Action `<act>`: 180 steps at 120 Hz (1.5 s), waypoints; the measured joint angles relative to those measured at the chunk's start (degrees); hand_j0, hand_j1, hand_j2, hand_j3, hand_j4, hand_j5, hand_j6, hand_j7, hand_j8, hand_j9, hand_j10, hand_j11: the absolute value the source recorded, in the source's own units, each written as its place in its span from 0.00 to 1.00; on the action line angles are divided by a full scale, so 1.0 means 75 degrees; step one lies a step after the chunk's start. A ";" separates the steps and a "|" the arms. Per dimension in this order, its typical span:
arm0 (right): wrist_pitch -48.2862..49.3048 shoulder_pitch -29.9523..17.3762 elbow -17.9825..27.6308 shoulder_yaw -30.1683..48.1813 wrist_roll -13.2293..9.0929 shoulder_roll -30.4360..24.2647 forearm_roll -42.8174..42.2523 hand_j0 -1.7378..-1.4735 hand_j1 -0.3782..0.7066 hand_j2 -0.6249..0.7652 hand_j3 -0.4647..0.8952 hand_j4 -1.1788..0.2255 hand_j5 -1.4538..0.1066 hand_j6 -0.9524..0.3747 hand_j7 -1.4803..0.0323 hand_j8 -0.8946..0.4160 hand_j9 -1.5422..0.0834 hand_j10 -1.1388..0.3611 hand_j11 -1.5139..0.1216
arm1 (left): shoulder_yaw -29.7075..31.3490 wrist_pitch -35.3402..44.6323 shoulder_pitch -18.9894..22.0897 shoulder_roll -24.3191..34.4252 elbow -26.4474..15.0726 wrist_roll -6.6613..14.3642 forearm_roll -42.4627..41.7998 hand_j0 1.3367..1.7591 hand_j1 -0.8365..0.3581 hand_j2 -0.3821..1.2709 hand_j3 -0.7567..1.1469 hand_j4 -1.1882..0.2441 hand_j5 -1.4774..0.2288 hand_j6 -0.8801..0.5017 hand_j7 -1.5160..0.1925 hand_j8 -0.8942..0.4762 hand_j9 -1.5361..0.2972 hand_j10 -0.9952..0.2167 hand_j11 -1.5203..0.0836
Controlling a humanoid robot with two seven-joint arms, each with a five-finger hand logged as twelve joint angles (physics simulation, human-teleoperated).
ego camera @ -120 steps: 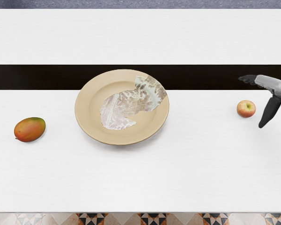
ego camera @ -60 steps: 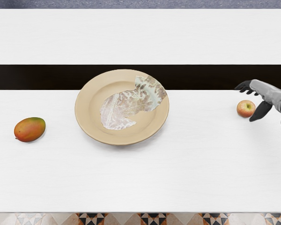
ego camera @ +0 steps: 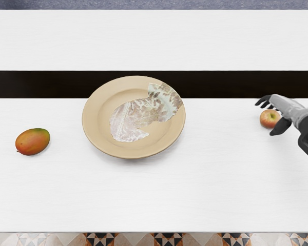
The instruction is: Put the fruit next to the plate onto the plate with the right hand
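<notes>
- Starting with the white table [ego camera: 205,189]: everything sits on it, and no part of the job is finished yet.
- The tan plate [ego camera: 95,120] lies well apart from my fingers, off in the direction the fingertips point. It carries only a pale mottled patch [ego camera: 143,115] and no fruit.
- My right hand [ego camera: 285,107] reaches in from the right edge with its fingers [ego camera: 263,100] spread wide and the thumb dropped low, gripping nothing.
- The mango [ego camera: 32,141] rests beyond the plate, farthest from my fingers.
- The apple [ego camera: 268,119] sits on the table between the spread fingers and the thumb, just beside the palm. I cannot tell whether anything touches it.
- I judge the reach to be nearly done. Closing on the apple, lifting it, carrying it across and setting it down all remain.
</notes>
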 joint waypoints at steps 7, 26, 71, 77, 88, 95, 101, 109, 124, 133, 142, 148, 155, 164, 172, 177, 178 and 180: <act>-0.0010 -0.0020 -0.0033 -0.0002 0.0001 0.0003 -0.0011 0.30 0.42 0.40 0.34 0.58 0.63 0.44 0.67 0.42 0.66 0.52 0.64 | 0.0000 0.0000 0.0000 0.0000 0.0000 0.0000 0.0000 0.76 0.75 0.26 0.40 0.66 0.68 0.46 0.70 0.47 0.66 0.62 0.75; -0.0019 -0.0041 -0.0096 -0.0001 0.0004 0.0012 -0.0030 0.30 0.45 0.40 0.34 0.55 0.61 0.41 0.64 0.44 0.64 0.50 0.61 | 0.0001 0.0000 0.0000 0.0000 0.0000 0.0000 0.0000 0.76 0.75 0.26 0.40 0.66 0.68 0.46 0.70 0.47 0.66 0.62 0.75; -0.0136 -0.0067 -0.0332 -0.0005 0.0019 0.0059 -0.0010 0.30 0.49 0.39 0.34 0.53 0.58 0.39 0.62 0.38 0.61 0.47 0.59 | 0.0000 0.0000 0.0000 0.0000 0.0000 0.0000 0.0000 0.76 0.75 0.26 0.40 0.66 0.68 0.46 0.70 0.47 0.66 0.62 0.75; -0.0159 -0.0090 -0.0410 -0.0006 0.0029 0.0116 -0.0012 0.30 0.49 0.39 0.34 0.53 0.58 0.39 0.61 0.37 0.61 0.47 0.59 | -0.0001 0.0000 0.0000 0.0000 0.0000 0.0000 0.0000 0.76 0.75 0.26 0.40 0.66 0.68 0.46 0.70 0.47 0.66 0.62 0.75; -0.0201 -0.0113 -0.0527 -0.0005 0.0042 0.0228 -0.0024 0.30 0.49 0.40 0.34 0.52 0.58 0.38 0.61 0.37 0.61 0.47 0.59 | -0.0003 0.0000 0.0000 0.0000 0.0000 0.0000 0.0000 0.76 0.75 0.26 0.40 0.66 0.68 0.46 0.70 0.47 0.66 0.62 0.75; -0.0222 -0.0120 -0.0571 -0.0006 0.0046 0.0268 -0.0021 0.30 0.50 0.39 0.34 0.52 0.58 0.38 0.61 0.37 0.60 0.47 0.58 | -0.0001 0.0000 0.0000 0.0000 0.0000 0.0000 0.0000 0.76 0.75 0.26 0.40 0.66 0.68 0.46 0.70 0.47 0.66 0.62 0.75; -0.0233 -0.0124 -0.0595 -0.0007 0.0048 0.0289 -0.0019 0.30 0.50 0.39 0.34 0.52 0.57 0.38 0.60 0.37 0.60 0.46 0.58 | 0.0000 0.0000 0.0000 0.0000 0.0000 0.0000 0.0000 0.76 0.75 0.26 0.40 0.66 0.68 0.46 0.70 0.47 0.66 0.62 0.75; -0.0243 -0.0131 -0.0620 -0.0007 0.0048 0.0324 -0.0022 0.30 0.52 0.39 0.34 0.51 0.57 0.38 0.59 0.37 0.59 0.45 0.57 | 0.0000 0.0000 0.0000 0.0000 0.0000 0.0000 0.0000 0.76 0.75 0.26 0.40 0.66 0.68 0.46 0.70 0.47 0.66 0.62 0.75; -0.0251 -0.0155 -0.0720 -0.0002 0.0037 0.0453 -0.0054 0.31 0.56 0.46 0.34 0.49 0.56 0.37 0.58 0.37 0.58 0.44 0.56 | -0.0001 0.0000 0.0000 0.0000 0.0000 -0.0001 0.0001 0.76 0.75 0.26 0.40 0.66 0.68 0.46 0.70 0.47 0.66 0.62 0.75; -0.0244 -0.0170 -0.0785 0.0001 0.0042 0.0515 -0.0070 0.33 0.56 0.45 0.34 0.49 0.55 0.38 0.58 0.38 0.57 0.44 0.55 | -0.0002 0.0000 0.0000 0.0000 0.0000 -0.0001 0.0001 0.76 0.75 0.26 0.40 0.66 0.68 0.46 0.70 0.47 0.66 0.62 0.75; -0.0248 -0.0182 -0.0851 -0.0002 0.0053 0.0583 -0.0055 0.33 0.54 0.44 0.34 0.48 0.55 0.36 0.57 0.39 0.56 0.44 0.54 | -0.0001 0.0000 0.0000 0.0000 0.0000 -0.0001 0.0001 0.76 0.75 0.26 0.40 0.66 0.68 0.46 0.70 0.47 0.66 0.62 0.75; -0.0249 -0.0192 -0.0881 -0.0002 0.0058 0.0607 -0.0054 0.33 0.53 0.43 0.34 0.48 0.55 0.37 0.57 0.38 0.56 0.43 0.54 | -0.0003 0.0000 0.0000 0.0000 0.0000 0.0000 0.0000 0.76 0.75 0.26 0.40 0.66 0.68 0.46 0.70 0.47 0.66 0.62 0.75; -0.0246 -0.0207 -0.0904 0.0000 0.0066 0.0622 -0.0067 0.33 0.53 0.41 0.34 0.47 0.53 0.38 0.55 0.40 0.55 0.42 0.53 | -0.0003 0.0000 0.0000 0.0000 0.0000 -0.0001 0.0001 0.76 0.75 0.26 0.40 0.66 0.68 0.46 0.70 0.47 0.66 0.62 0.75; -0.0244 -0.0214 -0.0924 0.0002 0.0073 0.0627 -0.0055 0.33 0.54 0.41 0.34 0.45 0.51 0.40 0.53 0.42 0.53 0.42 0.51 | -0.0002 0.0000 0.0000 0.0000 0.0000 0.0000 0.0000 0.76 0.75 0.26 0.40 0.66 0.68 0.46 0.70 0.47 0.66 0.62 0.75; -0.0239 -0.0217 -0.0933 0.0004 0.0078 0.0628 -0.0042 0.33 0.55 0.42 0.34 0.44 0.49 0.40 0.52 0.43 0.51 0.42 0.49 | -0.0003 0.0000 0.0000 0.0000 0.0000 0.0000 0.0000 0.76 0.75 0.26 0.40 0.66 0.68 0.46 0.70 0.47 0.66 0.62 0.75; -0.0234 -0.0217 -0.0936 0.0006 0.0079 0.0628 -0.0039 0.33 0.55 0.42 0.34 0.44 0.48 0.41 0.51 0.44 0.50 0.43 0.48 | -0.0002 0.0000 0.0000 0.0000 0.0000 0.0000 0.0000 0.76 0.75 0.26 0.40 0.66 0.68 0.46 0.70 0.47 0.66 0.62 0.75; -0.0234 -0.0218 -0.0936 0.0006 0.0079 0.0628 -0.0037 0.33 0.55 0.42 0.34 0.44 0.48 0.41 0.51 0.44 0.50 0.43 0.48 | -0.0002 0.0000 0.0000 0.0000 0.0000 0.0000 0.0000 0.76 0.75 0.26 0.40 0.66 0.68 0.46 0.70 0.47 0.66 0.62 0.75; -0.0232 -0.0218 -0.0937 0.0007 0.0079 0.0629 -0.0033 0.33 0.55 0.42 0.34 0.43 0.47 0.42 0.50 0.44 0.49 0.43 0.47 | -0.0001 0.0000 0.0000 0.0000 0.0000 0.0000 0.0000 0.76 0.75 0.26 0.40 0.66 0.68 0.46 0.70 0.47 0.66 0.62 0.75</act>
